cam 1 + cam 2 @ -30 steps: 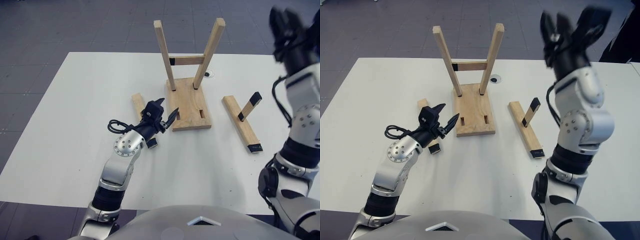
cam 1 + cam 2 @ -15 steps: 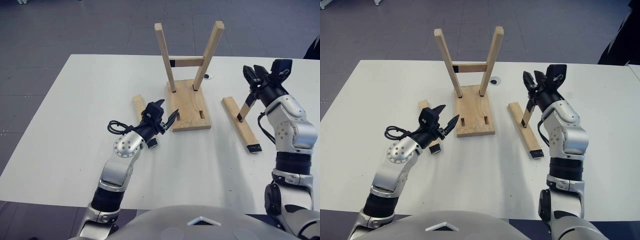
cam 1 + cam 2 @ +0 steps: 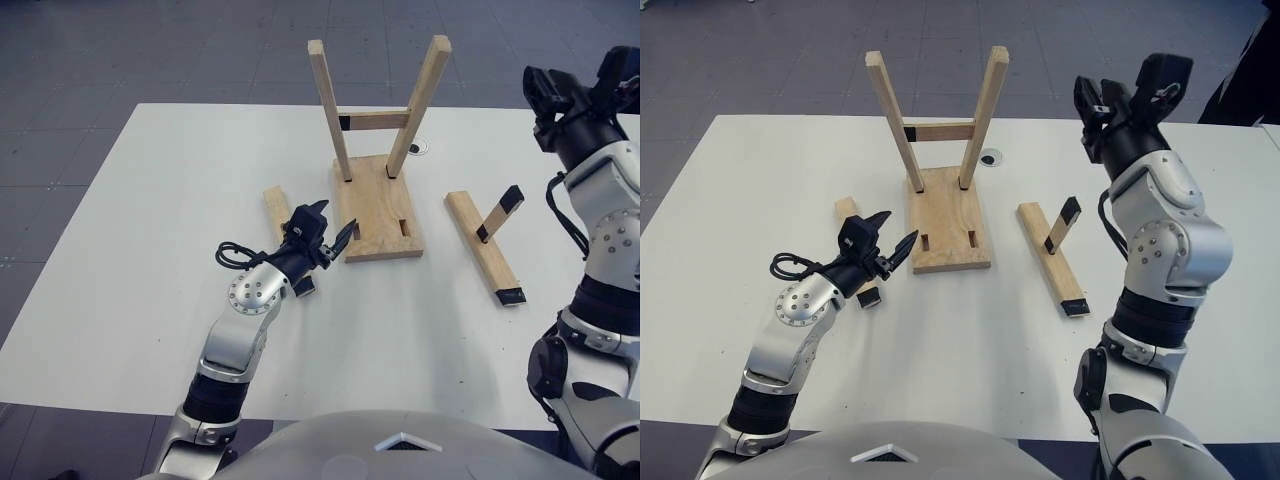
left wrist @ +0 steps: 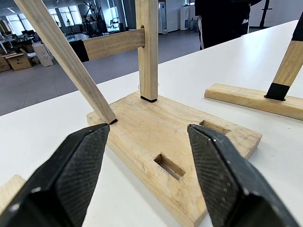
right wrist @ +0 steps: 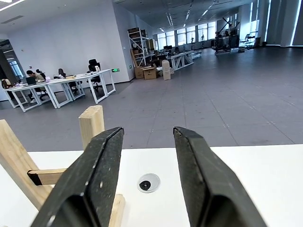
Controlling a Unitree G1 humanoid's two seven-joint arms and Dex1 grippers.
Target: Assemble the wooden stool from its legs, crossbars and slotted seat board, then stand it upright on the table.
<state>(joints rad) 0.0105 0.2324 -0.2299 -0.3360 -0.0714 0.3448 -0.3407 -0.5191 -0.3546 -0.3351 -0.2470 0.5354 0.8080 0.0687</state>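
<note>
White table (image 3: 140, 260) fills the foreground, with grey open floor beyond its far edge. Near the middle lies the slotted seat board (image 3: 380, 205), flat on the table, with two legs (image 3: 330, 110) standing up out of its far slots and leaning slightly apart, joined partway up by a crossbar (image 3: 375, 121). The two near slots (image 3: 404, 228) are bare. To the right of the board, apart from it, a third leg (image 3: 480, 245) lies flat with a short black-tipped crossbar (image 3: 498, 213) rising from it at a tilt. On the board's left a fourth leg (image 3: 274, 212) lies flat, its middle hidden behind the left gripper (image 3: 340, 211), which sits low just beside the board's near left corner, fingers spread wide around nothing. Far to the right, the right gripper (image 3: 1128, 90) is held high above the table, fingers parted and empty. A small round grommet (image 3: 417, 148) is set in the table behind the board.
</note>
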